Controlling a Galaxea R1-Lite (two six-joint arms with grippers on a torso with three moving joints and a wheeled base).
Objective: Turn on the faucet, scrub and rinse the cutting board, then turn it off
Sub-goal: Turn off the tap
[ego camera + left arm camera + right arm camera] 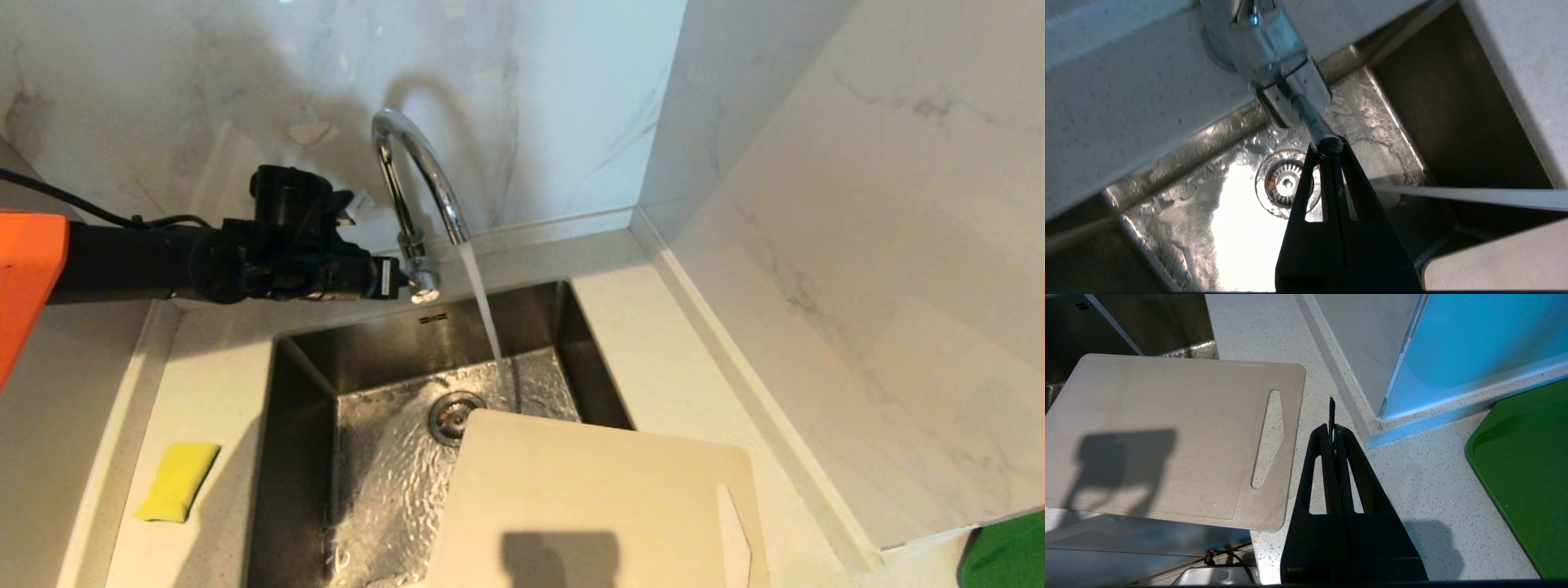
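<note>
Spanning sink (310, 384) corner, cutting board (588, 498), slot rightward.

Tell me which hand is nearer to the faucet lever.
Left. The left hand, shut, has its tip at the faucet lever; the right hand hovers over the counter beside the cutting board.

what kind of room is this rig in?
Most likely a kitchen sink corner. A chrome faucet runs water into a steel sink set in a speckled counter, a cutting board lies over the basin's edge, a yellow sponge sits alongside, and marble-look walls meet behind.
</note>
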